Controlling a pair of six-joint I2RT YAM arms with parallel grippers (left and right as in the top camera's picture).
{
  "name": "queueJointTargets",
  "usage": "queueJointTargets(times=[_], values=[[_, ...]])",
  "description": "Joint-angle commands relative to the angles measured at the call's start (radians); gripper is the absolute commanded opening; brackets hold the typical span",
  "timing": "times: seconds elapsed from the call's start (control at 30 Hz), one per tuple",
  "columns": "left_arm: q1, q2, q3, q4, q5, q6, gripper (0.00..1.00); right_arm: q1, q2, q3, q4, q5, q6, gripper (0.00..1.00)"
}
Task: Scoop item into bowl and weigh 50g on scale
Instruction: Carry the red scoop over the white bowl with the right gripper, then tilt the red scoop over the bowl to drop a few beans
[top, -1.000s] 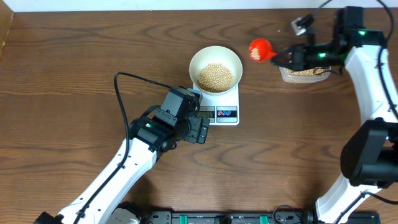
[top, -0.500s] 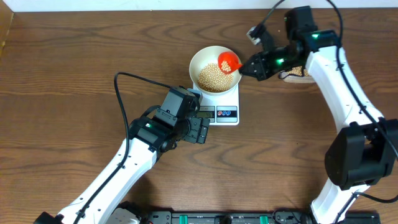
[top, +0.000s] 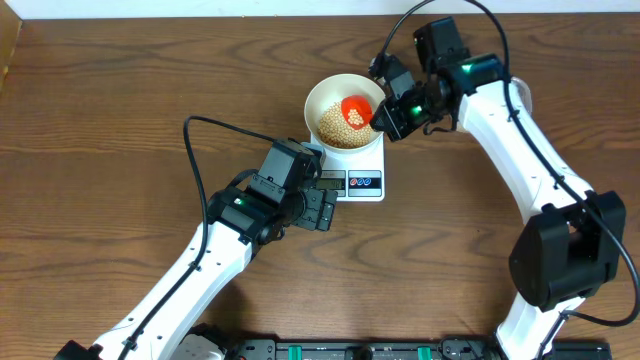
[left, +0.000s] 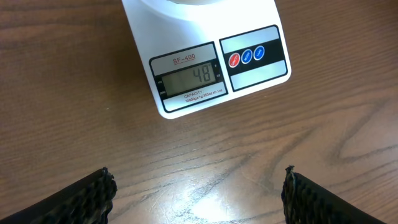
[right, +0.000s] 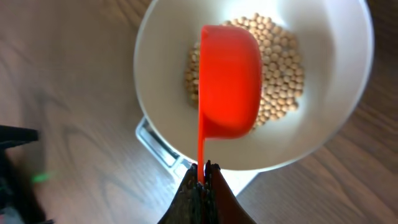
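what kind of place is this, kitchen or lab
Likely a robot lab bench, not a kitchen: a wood table, two cabled arms, and a scale reading 48 under a bowl of beans.

Right gripper clamped; left gripper spread

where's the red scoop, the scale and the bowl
red scoop (right: 230, 81), right wrist view, on its cup
scale (left: 191, 76), left wrist view, on its display
bowl (top: 322, 92), overhead view, on its bare inner wall

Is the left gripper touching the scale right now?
Apart. The left wrist view shows a strip of bare table between the left gripper and the scale.
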Motion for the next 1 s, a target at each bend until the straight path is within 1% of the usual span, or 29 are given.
queueJointTargets(times=[0.0, 0.4, 0.73, 0.97], values=[[-0.002, 0.006, -0.002, 0.001, -0.017, 0.002, 0.88, 0.028, -0.012, 0.013, 0.005, 0.089, 0.008, 0.01], [-0.002, 0.006, -0.002, 0.001, -0.017, 0.002, 0.88, 0.062, -0.012, 0.013, 0.033, 0.169, 0.007, 0.01], [-0.002, 0.006, -0.002, 0.001, -0.017, 0.002, 0.88, 0.063, -0.012, 0.013, 0.036, 0.195, -0.008, 0.01], [-0.002, 0.006, -0.002, 0.001, -0.017, 0.002, 0.88, 0.063, -0.012, 0.013, 0.037, 0.177, -0.007, 0.01]])
